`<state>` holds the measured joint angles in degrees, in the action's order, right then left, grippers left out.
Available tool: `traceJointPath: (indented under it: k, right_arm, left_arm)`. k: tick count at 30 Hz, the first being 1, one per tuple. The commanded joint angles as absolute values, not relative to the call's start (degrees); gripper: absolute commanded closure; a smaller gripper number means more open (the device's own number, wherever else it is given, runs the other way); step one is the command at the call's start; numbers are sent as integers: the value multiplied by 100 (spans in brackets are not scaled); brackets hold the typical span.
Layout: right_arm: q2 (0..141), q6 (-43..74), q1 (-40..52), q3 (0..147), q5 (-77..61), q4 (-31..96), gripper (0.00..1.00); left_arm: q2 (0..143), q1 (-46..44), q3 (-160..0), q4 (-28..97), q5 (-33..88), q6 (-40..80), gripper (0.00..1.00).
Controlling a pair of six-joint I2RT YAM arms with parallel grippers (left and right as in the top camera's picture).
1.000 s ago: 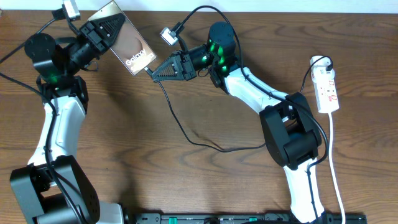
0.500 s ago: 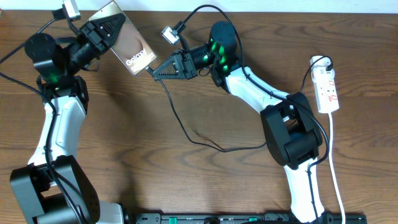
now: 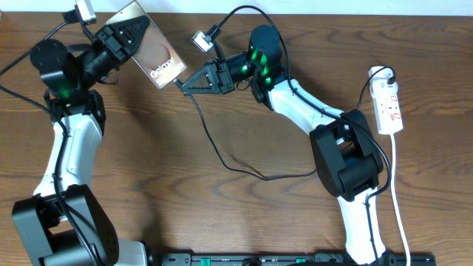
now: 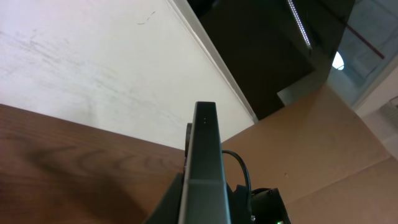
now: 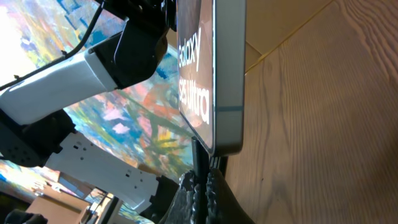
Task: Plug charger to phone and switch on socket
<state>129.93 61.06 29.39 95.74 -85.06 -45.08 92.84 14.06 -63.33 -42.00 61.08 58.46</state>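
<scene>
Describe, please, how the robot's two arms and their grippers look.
Both the left arm and right arm have white rounded link shells between bulky black joint housings, with green lights glowing near the wrists. Thin black cables loop from them. The left gripper and right gripper are black, tapering wedges, each with a small silvery camera box mounted behind.

The cable (image 3: 223,166) loops across the middle of the table (image 3: 162,192). Left of that loop the wood lies open.
</scene>
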Motion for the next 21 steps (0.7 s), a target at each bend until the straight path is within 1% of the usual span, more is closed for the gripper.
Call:
traceJointPath:
  k: [1,8,15,21]
  right_arm:
    - [13043,6160,2952,9579,-8042,-4545,99]
    - [13043,6292,2971,9579,-7813,-4611,99]
    - [13043,6622,2971,9579,-7808,-5179,99]
    - [13043,6619,2971,9579,-7802,-5188,99]
  left_arm:
    - [9177,1302,-6399,-4254,6233,5857,92]
    - [9177,1249,-6399,-4252,6235,5854,93]
    - [9177,1245,-6399,-4252,6322,5854,93]
    - [9177,1245,-6399,-4252,6386,5854,93]
